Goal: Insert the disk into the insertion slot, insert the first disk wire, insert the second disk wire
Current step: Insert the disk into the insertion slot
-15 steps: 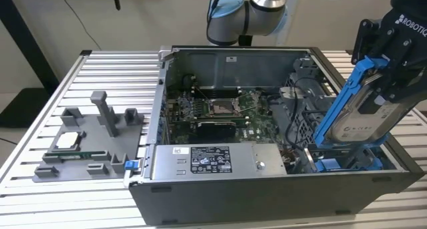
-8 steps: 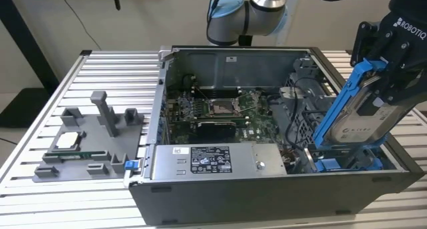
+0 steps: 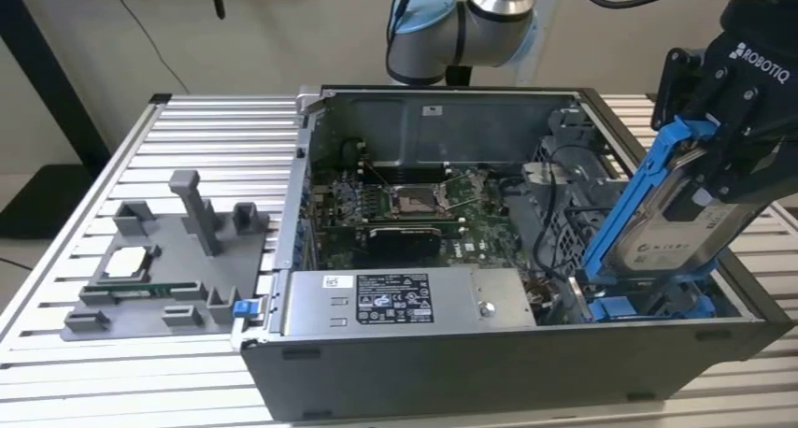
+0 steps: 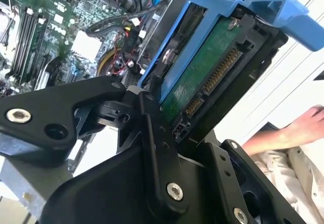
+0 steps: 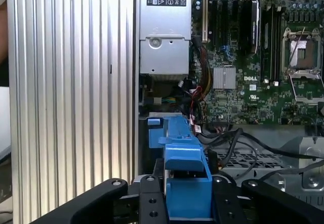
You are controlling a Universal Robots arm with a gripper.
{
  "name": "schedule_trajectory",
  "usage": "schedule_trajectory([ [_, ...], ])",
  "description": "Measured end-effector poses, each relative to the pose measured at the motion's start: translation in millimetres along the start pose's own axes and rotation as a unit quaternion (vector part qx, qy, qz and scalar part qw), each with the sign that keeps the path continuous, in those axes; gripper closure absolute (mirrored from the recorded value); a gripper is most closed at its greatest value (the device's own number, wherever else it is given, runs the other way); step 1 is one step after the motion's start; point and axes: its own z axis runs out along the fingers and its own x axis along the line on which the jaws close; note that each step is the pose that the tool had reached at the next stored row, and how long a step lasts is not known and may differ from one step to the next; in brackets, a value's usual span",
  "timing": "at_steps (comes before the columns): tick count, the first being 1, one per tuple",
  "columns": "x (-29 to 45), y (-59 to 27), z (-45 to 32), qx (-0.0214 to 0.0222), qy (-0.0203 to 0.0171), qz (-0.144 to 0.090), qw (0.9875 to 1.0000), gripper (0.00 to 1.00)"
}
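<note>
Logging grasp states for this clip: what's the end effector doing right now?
End effector: shut on the disk, held upright over the open computer case.

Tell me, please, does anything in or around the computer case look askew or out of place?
The disk is upright in the tool, which is shut on it. Its lower end is near the insertion slot and it is not seated flat. In the second wrist view, a person's hand is in the background, away from the tool.
</note>
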Motion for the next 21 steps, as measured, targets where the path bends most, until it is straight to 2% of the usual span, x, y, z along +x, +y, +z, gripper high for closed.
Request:
schedule_trajectory([
  [11,0.0,-0.2,3.7,0.0,-0.0002,0.0,1.0,1.0],
  [21,-0.2,-3.7,18.0,-0.0001,-0.004,0.0,1.0,1.0],
])
